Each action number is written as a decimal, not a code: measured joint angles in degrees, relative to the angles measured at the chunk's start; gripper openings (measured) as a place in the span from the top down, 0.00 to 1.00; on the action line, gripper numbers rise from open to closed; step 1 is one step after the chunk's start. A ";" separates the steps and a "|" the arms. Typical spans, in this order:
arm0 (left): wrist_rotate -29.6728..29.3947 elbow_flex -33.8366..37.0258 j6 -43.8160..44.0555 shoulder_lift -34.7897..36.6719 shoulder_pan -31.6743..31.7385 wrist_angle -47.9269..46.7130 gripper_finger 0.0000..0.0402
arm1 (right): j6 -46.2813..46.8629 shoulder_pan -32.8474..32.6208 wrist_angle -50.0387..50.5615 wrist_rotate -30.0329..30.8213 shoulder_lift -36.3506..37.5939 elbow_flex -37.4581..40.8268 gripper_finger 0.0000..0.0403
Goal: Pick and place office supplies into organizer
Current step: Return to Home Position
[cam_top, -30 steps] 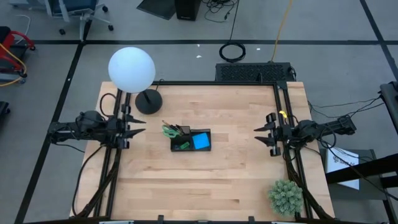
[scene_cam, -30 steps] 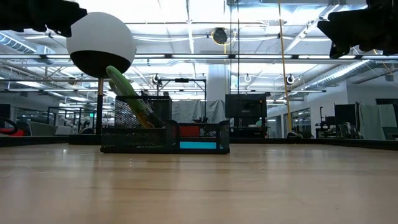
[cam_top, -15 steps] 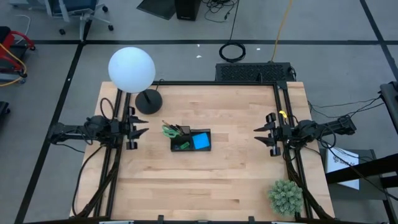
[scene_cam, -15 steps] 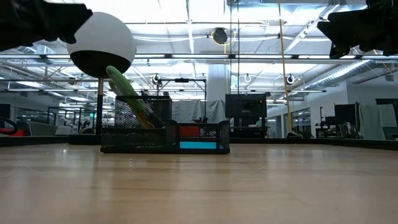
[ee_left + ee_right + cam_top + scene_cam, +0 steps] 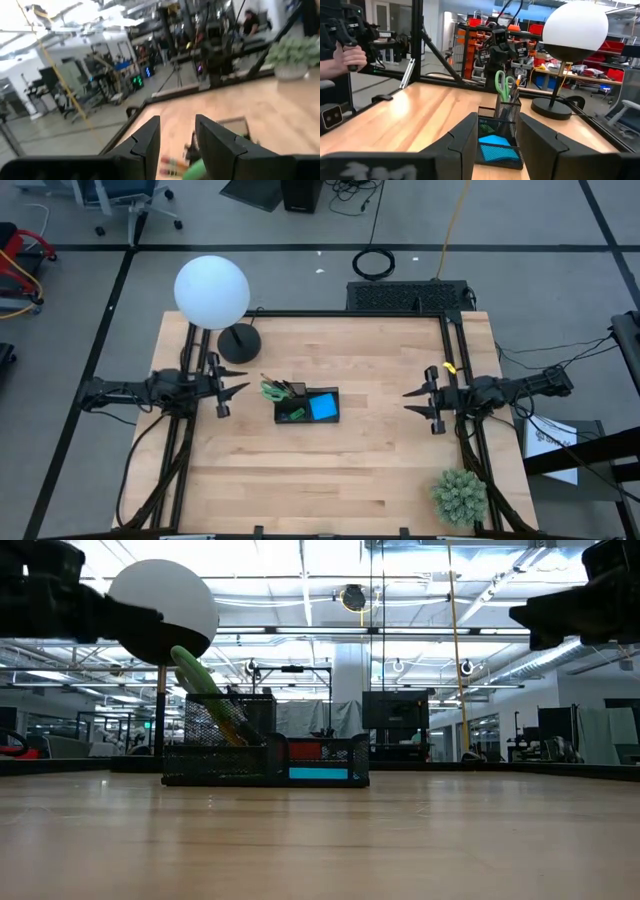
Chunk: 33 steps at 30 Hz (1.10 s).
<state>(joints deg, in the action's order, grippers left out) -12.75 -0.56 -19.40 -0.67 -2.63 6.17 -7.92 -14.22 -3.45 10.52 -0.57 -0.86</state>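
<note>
Centrally, organizer (image 5: 307, 406) well apart from jaws.

Ahead of the right gripper (image 5: 495, 122), we see a black wire-mesh organizer (image 5: 509, 115) holding glossy green plastic-handled scissors (image 5: 501, 82) on a smooth, matt wooden table (image 5: 420, 115).

A: any readable text, brand or number here?
B: nope, nothing legible. white sheet (image 5: 548, 438) just off the table (image 5: 380, 470) has dark print, too small to read, and the pale marks on the right arm's wrist housing (image 5: 350, 170) can't be made out either
</note>
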 joint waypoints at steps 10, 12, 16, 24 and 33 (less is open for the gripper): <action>-2.53 -0.11 1.67 -0.80 0.00 -3.17 0.67 | -0.29 0.00 0.56 -0.02 -1.83 0.00 0.68; -2.56 -0.11 2.34 -1.21 0.00 -3.21 0.67 | -0.29 0.00 0.56 0.00 -2.70 0.00 0.68; -2.58 -0.11 3.02 -2.32 0.00 -3.27 0.67 | -0.30 0.00 0.66 0.01 -4.34 0.00 0.68; -2.59 -0.11 3.10 -3.50 0.00 -2.87 0.67 | -0.31 0.00 -1.93 0.42 -4.86 0.00 0.68; -2.63 -0.07 3.17 -3.48 0.00 -2.68 0.67 | -0.47 0.00 -3.77 9.08 -4.85 0.00 0.68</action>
<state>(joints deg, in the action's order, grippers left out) -15.38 -0.62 -16.23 -4.14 -2.63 3.49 -8.39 -14.22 -7.22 19.60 -5.42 -0.86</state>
